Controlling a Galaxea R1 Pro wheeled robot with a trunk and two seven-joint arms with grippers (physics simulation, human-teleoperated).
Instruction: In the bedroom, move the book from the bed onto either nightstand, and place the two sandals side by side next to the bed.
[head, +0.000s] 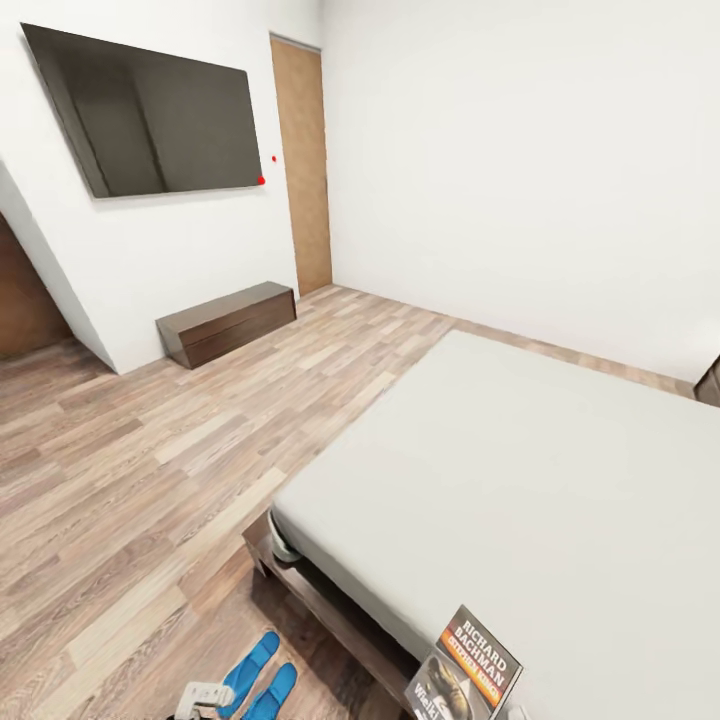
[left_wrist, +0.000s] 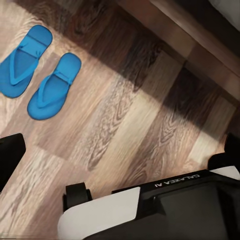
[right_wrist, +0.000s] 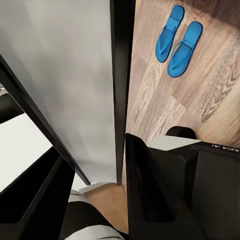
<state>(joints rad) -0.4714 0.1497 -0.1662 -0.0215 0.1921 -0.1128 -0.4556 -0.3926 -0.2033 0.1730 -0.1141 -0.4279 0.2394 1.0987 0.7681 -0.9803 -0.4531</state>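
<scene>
The book (head: 465, 670) stands tilted up over the near corner of the bed (head: 540, 470), its "Richard Bachman" cover facing me. My right gripper (right_wrist: 95, 175) is shut on the book (right_wrist: 70, 75), whose pale face and dark edge run between the fingers. The two blue sandals (head: 258, 678) lie side by side on the plank floor next to the bed's frame, also seen as the sandals (left_wrist: 40, 72) and the sandals (right_wrist: 179, 40). My left gripper (left_wrist: 122, 152) hangs open above the floor near them, holding nothing. A dark brown sliver (head: 710, 385) beyond the bed could be the nightstand; I cannot tell.
A low dark cabinet (head: 228, 322) stands against the wall under a wall-mounted TV (head: 150, 115). A tan door (head: 303, 165) is in the far corner. Open plank floor (head: 150, 480) stretches left of the bed. My own base (left_wrist: 165, 210) is close to the bed frame (left_wrist: 200, 40).
</scene>
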